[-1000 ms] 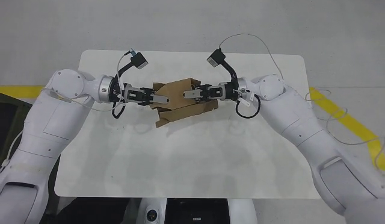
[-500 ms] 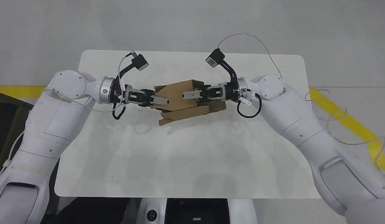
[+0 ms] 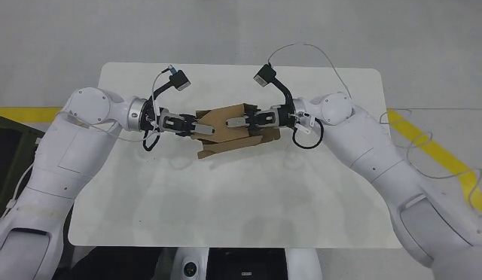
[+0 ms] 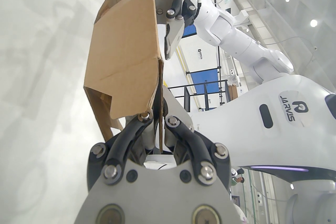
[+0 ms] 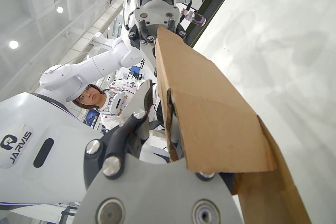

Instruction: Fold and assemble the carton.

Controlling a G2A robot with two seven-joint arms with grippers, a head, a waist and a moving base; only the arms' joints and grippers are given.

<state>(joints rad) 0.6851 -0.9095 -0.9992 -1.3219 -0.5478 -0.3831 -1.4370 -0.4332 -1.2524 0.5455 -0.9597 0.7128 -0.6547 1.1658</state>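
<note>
The robot's smooth white left arm (image 3: pixel 83 122) and smooth white right arm (image 3: pixel 361 141) are round like pipes, with fat ball-shaped joints. The grey metal left gripper (image 3: pixel 202 129) and grey metal right gripper (image 3: pixel 239 119) have black curved bars and shiny round screws. A small black camera box (image 3: pixel 179 79) sits by each wrist. A thin white cable (image 3: pixel 305 44) loops off the right arm.
</note>
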